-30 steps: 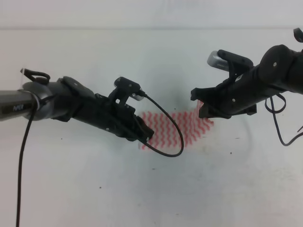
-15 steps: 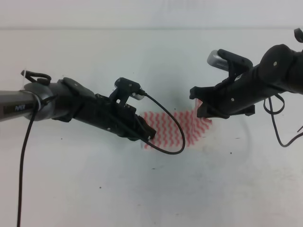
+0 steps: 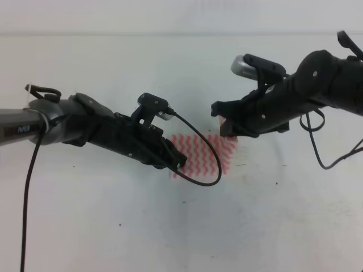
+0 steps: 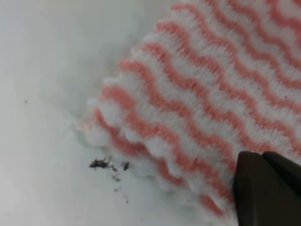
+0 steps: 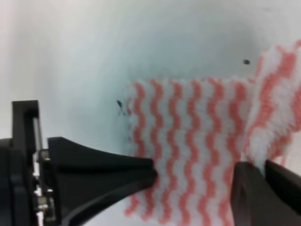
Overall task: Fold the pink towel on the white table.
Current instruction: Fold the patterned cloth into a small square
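We look down on a plain white tabletop (image 3: 102, 226) with two dark arms reaching in from either side toward a small pink towel (image 3: 204, 154) with wavy pink and white stripes. The towel lies between the two pincers, near the middle of the view.

The left pincer (image 3: 180, 161) comes in low from the left, its tip touching the towel's near left corner. A black cable (image 3: 210, 164) loops from that arm out over the cloth, just beyond the tip. From the left wrist camera we see only the dark end of one finger (image 4: 268, 188) resting on the striped fabric at the corner's edge — the cloth beside it lies flat on the tabletop, with a few dark crumbs (image 4: 108, 165) just off the corner. We cannot tell whether this pincer is clenched or released.

The right pincer (image 3: 224, 122) sits higher, over the towel's far right edge. It is clenched on that edge: in the right wrist view a fold of the striped cloth (image 5: 273, 108) rises off the tabletop beside the dark finger (image 5: 263, 193) at lower right, lifted and curled over, while the rest of the towel lies flat below and ahead of the pincer. The left pincer's pointed tip (image 5: 136, 172) shows there too, touching the towel's opposite side.
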Tool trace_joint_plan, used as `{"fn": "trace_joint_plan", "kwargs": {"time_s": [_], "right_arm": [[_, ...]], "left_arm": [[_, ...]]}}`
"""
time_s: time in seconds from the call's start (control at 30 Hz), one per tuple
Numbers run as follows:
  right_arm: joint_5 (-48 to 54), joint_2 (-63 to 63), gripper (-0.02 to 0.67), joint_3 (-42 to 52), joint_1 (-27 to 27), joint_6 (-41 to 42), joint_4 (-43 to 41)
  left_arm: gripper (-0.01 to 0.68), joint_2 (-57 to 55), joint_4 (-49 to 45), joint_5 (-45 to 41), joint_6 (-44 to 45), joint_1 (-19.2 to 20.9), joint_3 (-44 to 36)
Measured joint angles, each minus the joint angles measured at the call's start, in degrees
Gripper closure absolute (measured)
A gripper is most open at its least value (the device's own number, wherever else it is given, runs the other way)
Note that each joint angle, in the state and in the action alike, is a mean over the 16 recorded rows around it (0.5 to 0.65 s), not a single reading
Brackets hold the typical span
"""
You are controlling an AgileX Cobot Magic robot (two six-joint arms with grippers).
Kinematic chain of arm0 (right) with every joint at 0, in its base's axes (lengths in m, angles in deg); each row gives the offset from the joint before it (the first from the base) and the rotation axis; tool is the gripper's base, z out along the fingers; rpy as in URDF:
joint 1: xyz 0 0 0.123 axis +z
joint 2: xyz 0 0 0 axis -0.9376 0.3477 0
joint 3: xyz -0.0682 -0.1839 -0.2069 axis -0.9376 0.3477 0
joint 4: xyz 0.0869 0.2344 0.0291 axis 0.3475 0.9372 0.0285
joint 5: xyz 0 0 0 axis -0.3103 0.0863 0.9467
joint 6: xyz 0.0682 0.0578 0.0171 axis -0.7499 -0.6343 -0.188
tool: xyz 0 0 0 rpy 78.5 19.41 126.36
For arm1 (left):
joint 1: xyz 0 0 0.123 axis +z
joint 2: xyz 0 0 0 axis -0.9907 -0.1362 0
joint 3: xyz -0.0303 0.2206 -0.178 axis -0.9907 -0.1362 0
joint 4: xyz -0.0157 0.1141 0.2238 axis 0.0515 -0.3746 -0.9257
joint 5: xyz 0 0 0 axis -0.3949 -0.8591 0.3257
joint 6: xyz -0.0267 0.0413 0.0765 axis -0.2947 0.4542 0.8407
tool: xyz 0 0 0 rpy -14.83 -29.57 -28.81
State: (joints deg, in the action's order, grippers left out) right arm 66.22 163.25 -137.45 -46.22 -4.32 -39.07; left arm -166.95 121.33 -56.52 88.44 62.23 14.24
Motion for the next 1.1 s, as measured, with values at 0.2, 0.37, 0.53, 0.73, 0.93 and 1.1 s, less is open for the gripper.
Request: {"fn": "trace_joint_plan", "kwargs": {"time_s": [0.2,0.37,0.53,0.73,0.93,1.1], "right_arm": [[0.7,1.2,0.666,-1.7,0.9,0.0,0.2],[1.2,1.9,0.666,-2.7,1.7,0.1,0.6],[1.4,2.3,0.665,-3.3,2.2,0.1,0.9],[1.3,2.4,0.665,-3.7,2.6,0.2,1.3],[1.0,2.5,0.665,-3.7,3.0,0.2,1.4],[0.7,2.6,0.665,-3.7,3.3,0.2,1.4]], "left_arm": [[0.677,0.0,0.3,-0.1,0.2,0.0,0.0],[0.677,0.0,0.8,-0.2,0.5,0.0,0.0],[0.677,0.0,1.3,-0.3,0.8,0.1,0.0],[0.677,0.0,1.8,-0.5,1.3,0.2,0.0],[0.677,0.0,2.0,-0.6,1.5,0.2,0.0],[0.677,0.0,2.1,-0.7,1.6,0.2,0.0]]}}
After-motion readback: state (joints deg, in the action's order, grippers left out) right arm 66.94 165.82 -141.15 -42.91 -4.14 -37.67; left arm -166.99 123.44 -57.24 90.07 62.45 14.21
